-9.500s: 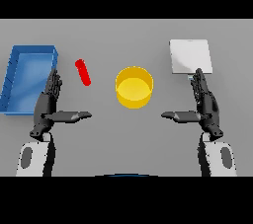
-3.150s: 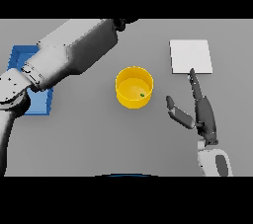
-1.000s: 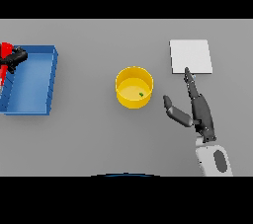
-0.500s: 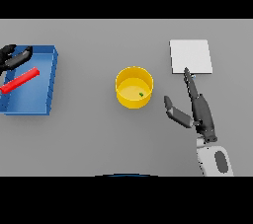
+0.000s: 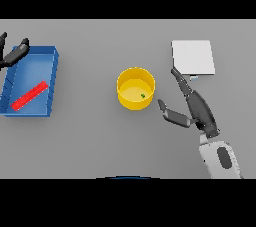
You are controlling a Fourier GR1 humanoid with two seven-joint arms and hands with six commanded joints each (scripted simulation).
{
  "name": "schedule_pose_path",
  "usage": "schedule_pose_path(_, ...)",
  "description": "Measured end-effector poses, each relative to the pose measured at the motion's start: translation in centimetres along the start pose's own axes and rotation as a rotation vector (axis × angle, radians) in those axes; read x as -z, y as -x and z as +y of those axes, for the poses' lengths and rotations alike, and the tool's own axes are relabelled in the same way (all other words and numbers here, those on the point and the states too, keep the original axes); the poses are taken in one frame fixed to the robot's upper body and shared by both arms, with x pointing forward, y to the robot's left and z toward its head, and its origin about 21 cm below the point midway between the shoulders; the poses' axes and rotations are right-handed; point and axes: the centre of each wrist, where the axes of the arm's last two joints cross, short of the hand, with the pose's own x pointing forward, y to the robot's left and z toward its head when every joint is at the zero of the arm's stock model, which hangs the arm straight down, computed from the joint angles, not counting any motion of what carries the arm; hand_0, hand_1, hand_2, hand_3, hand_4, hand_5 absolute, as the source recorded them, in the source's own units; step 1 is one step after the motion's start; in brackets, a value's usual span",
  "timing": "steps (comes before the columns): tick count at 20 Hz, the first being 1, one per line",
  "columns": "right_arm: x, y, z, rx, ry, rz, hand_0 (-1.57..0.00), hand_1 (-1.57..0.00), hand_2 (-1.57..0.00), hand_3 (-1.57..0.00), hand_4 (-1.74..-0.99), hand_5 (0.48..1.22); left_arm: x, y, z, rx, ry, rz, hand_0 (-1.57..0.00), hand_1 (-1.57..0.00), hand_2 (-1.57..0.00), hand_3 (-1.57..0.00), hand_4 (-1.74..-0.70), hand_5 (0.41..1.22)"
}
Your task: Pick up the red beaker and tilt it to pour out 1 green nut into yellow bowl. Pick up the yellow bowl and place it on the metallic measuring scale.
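Note:
The yellow bowl [image 5: 135, 88] stands upright at the table's middle with one green nut [image 5: 143, 95] inside. The red beaker [image 5: 29, 95] lies on its side in the blue bin [image 5: 52, 83] at the left. My left hand [image 5: 12, 54] shows at the left edge above the bin's far corner, fingers straight and holding nothing. My right hand [image 5: 194, 103] hovers just right of the bowl, fingers straight and thumb spread toward it, apart from it. The metallic measuring scale [image 5: 193, 57] is a pale square plate at the back right, beyond my right hand.
The blue bin takes up the left side of the table. A stretch of bare grey table lies between the bowl and the scale.
The red beaker has dropped from my left hand into the blue bin and lies flat. My left hand has drawn back to the left edge. My right hand has swung left, toward the bowl.

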Motion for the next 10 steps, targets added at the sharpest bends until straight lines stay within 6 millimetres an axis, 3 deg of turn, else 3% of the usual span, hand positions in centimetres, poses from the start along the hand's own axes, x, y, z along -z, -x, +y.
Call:
schedule_pose_path(6,4.4,-2.7,-1.1,-0.495,-0.353,-0.082,0.0,0.0,0.0,0.0,-1.233,0.703,0.0,0.4,-0.4,-0.041,0.023,-0.02,0.0,0.0,0.0,0.0,-0.72,0.667)
schedule_pose_path(10,6.7,-3.5,-0.6,-0.722,-0.554,-0.17,0.0,0.0,0.0,0.0,-1.216,0.706,-0.2,0.1,-0.6,-0.039,0.034,-0.02,0.0,0.0,0.0,0.0,-0.71,0.68)
